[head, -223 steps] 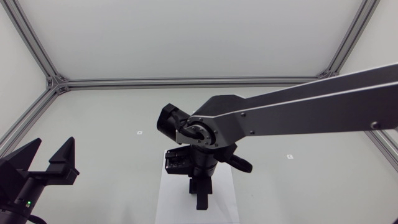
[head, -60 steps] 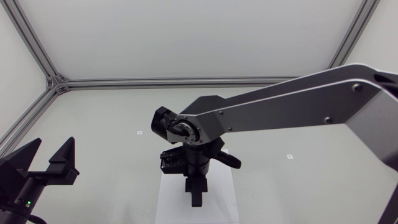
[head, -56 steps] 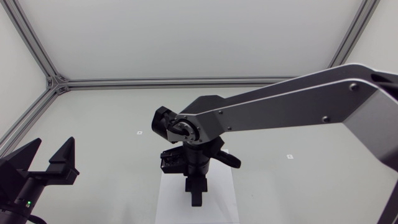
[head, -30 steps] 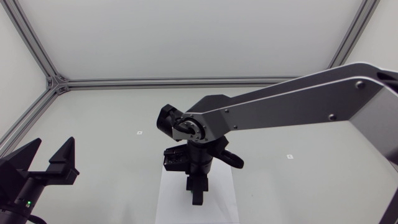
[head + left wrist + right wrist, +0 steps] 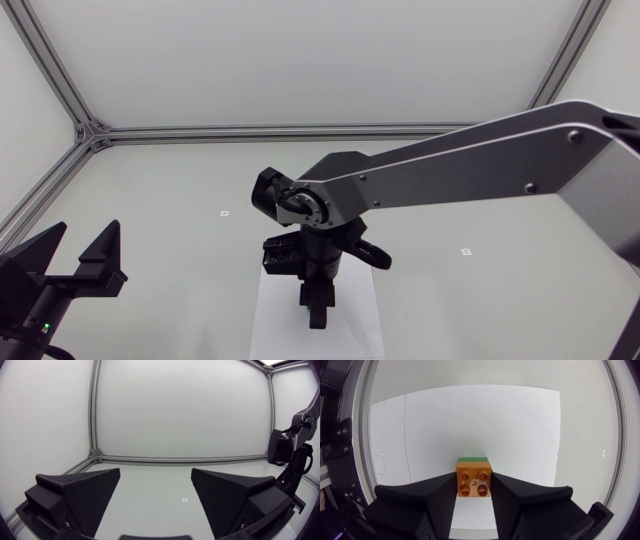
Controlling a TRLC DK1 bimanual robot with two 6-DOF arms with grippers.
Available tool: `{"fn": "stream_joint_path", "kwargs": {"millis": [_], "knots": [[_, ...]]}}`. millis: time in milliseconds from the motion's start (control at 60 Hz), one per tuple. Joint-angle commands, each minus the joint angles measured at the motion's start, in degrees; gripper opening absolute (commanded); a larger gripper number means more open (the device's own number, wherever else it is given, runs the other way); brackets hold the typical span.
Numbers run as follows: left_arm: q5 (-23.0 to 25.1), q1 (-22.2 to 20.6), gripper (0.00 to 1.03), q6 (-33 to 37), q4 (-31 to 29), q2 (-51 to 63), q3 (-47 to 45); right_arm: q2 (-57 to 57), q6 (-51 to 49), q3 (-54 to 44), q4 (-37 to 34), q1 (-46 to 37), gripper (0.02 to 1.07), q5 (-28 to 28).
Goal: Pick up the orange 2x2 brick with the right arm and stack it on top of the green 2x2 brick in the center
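In the right wrist view the orange 2x2 brick [image 5: 474, 478] sits between the fingers of my right gripper [image 5: 474, 491], which is shut on it from both sides. A thin strip of the green brick [image 5: 473, 459] shows just beyond and below the orange one; whether the two touch I cannot tell. Both are over a white sheet [image 5: 520, 435]. In the head view my right gripper [image 5: 317, 315] points down at the white sheet [image 5: 270, 320] and hides both bricks. My left gripper [image 5: 75, 262] stands open at the near left, holding nothing; its wide-apart fingers frame the left wrist view [image 5: 155, 495].
My right arm [image 5: 470, 170] spans the table from the right edge to the middle. Its wrist [image 5: 287, 455] shows to the side in the left wrist view. Small white markers [image 5: 225, 213] lie on the grey tabletop.
My right arm's wrist has shifted slightly to the right and the gripper has come down a little over the sheet. The left arm has not moved.
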Motion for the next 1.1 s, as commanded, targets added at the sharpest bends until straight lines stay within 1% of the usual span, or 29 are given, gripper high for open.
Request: {"fn": "stream_joint_path", "kwargs": {"millis": [0,150,450,783,1083], "knots": [[0.3,0.1,0.99,0.7,-0.9,-0.5,-2.3,5.2,-1.7,-4.0,0.2,-0.6,0.17,-0.9],[0.2,0.1,0.99,0.7,-0.9,-0.5,-2.3,3.9,-1.2,-5.1,1.1,0.3,0.17,-0.8],[0.2,0.1,0.99,0.7,-0.9,-0.5,-2.3,3.7,-0.3,-4.2,1.8,1.5,0.17,-0.2],[0.2,0.1,0.99,0.7,-0.8,-0.5,-2.3,1.6,-1.9,-6.2,2.7,2.5,0.17,-1.0],[0.2,0.1,0.99,0.7,-0.9,-0.5,-2.3,2.3,-1.1,-5.5,2.7,1.7,0.17,-0.4]]}}
